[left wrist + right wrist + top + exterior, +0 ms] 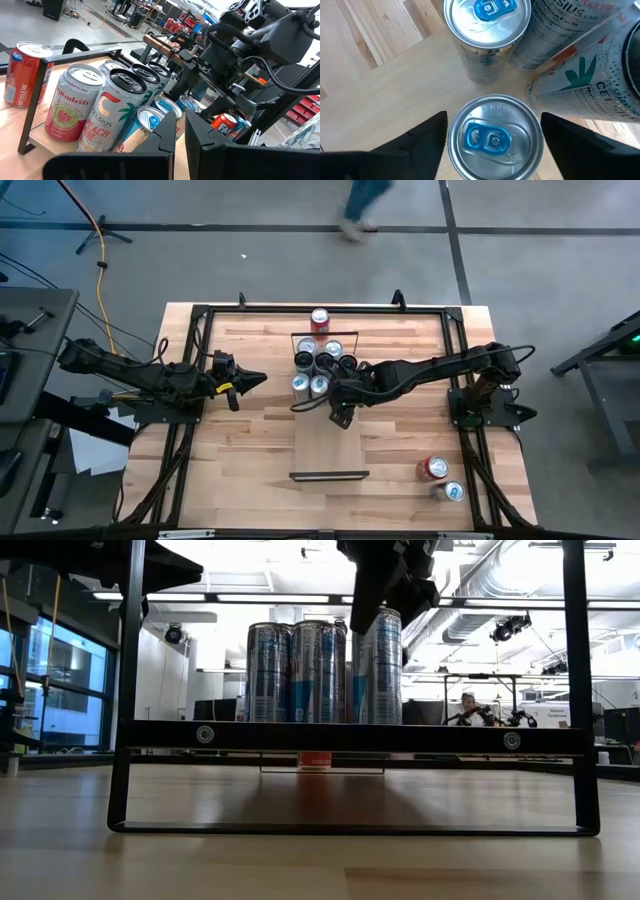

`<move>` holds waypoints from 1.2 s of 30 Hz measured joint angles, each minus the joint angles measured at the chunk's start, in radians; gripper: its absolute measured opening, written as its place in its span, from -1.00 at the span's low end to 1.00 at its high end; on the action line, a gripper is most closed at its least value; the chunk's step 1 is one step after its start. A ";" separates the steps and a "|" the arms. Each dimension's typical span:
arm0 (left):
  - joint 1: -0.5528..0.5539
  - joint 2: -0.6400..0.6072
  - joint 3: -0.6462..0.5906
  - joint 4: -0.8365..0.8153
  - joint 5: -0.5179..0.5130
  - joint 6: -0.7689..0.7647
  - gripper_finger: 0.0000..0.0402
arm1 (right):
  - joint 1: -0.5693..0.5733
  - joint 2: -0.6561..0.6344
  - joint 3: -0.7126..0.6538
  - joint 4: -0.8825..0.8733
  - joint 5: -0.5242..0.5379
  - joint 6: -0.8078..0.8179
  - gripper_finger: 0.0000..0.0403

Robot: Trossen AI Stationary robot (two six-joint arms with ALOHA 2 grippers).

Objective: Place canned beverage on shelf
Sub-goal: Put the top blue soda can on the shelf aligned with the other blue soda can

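Observation:
The shelf [328, 445] is a pale plank raised above the table, with a black rail at each short end. Several cans [322, 358] stand upright on its far end. My right gripper [494, 125] is open and slants down over a silver can with a blue tab [492, 137], one finger close by each side of its top. That can stands on the shelf [375, 665], at the near edge of the group. My left gripper [255, 380] is shut and hovers level over the table's left part, pointing at the cans. My right gripper has a finger [427, 142] right beside each side of the blue-tab can's upper wall [455, 150], coming from above at a slant. I cannot tell whether the fingers touch the can. The can stands upright on the shelf.
A red can [320, 320] stands on the table beyond the shelf's far rail. Two more cans [432, 468] [452, 491] stand near the table's near right corner. The shelf's near half is bare wood. A black frame [200, 315] edges the table. A person walks past beyond the far edge.

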 joint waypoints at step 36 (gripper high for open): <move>0.000 0.000 0.000 0.000 -0.009 -0.023 -1.00 | 0.222 -0.495 -0.480 0.373 -0.026 0.129 0.83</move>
